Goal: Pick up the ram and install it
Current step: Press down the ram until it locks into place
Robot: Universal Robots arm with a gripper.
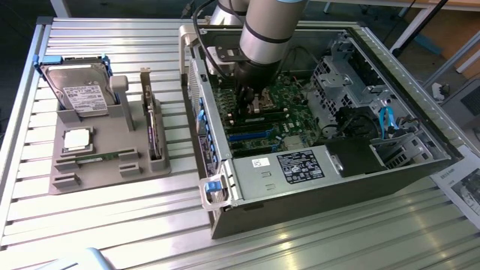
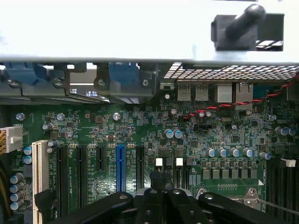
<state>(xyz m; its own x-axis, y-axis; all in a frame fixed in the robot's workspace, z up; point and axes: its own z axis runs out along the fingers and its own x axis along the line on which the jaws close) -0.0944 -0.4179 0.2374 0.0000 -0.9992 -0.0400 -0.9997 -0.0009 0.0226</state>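
Inside the open computer case (image 1: 315, 185) I see my gripper (image 1: 249, 107) low over the green motherboard (image 1: 281, 115) — the arm's grey metal tube reaches down from above. In the wrist view the black fingers (image 2: 154, 205) meet tightly in the middle, with nothing visible between them, over a board dense with small round capacitors and long dark slots, one of them blue (image 2: 120, 168). The ram (image 1: 96, 160) — a thin, narrow green stick — stands on its long edge in the grey plastic holder (image 1: 105, 177) on the ribbed metal table (image 1: 112, 225), well apart from the gripper. A hard drive (image 1: 80, 90) stands tilted in the same holder.
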